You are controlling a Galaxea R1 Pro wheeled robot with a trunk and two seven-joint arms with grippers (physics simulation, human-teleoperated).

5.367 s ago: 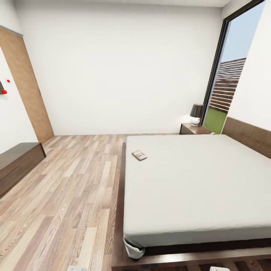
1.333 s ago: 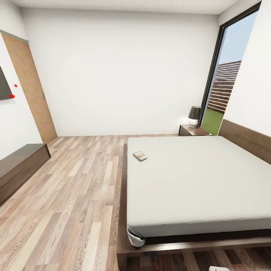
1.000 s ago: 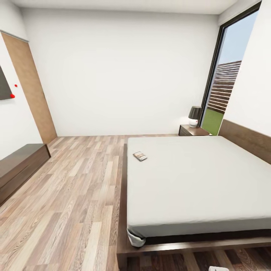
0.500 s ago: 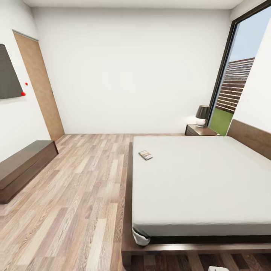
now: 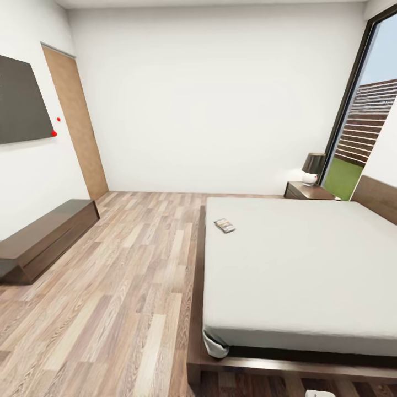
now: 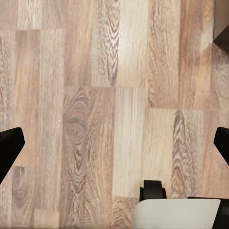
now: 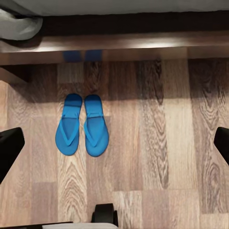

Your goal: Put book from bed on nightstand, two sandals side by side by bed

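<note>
Lying flat near the mattress edge of the bed [image 5: 309, 275], the book [image 5: 224, 225], nightstand [image 5: 309, 191] at its 2 o'clock by the window, two sandals [image 7: 82, 125] side by side on the floor beside the bed frame, left gripper [image 6: 114, 145] and right gripper [image 7: 114, 145] both spread wide, holding nothing.

Wood planks with strong grain are seen across the floor [image 5: 110, 286], finished in a soft satin sheen. The bed [image 5: 309, 264] is framed in dark brown wood, glossy enough near the sandals [image 7: 82, 125] that their blue is mirrored in it; its mattress is covered in smooth, matt pale cloth. The sandals are rendered smooth, like plastic or rubber. The nightstand [image 5: 309, 191] and the bench [image 5: 47, 237] are shown in dark polished wood. A paper cover is suggested on the book [image 5: 224, 225].
</note>
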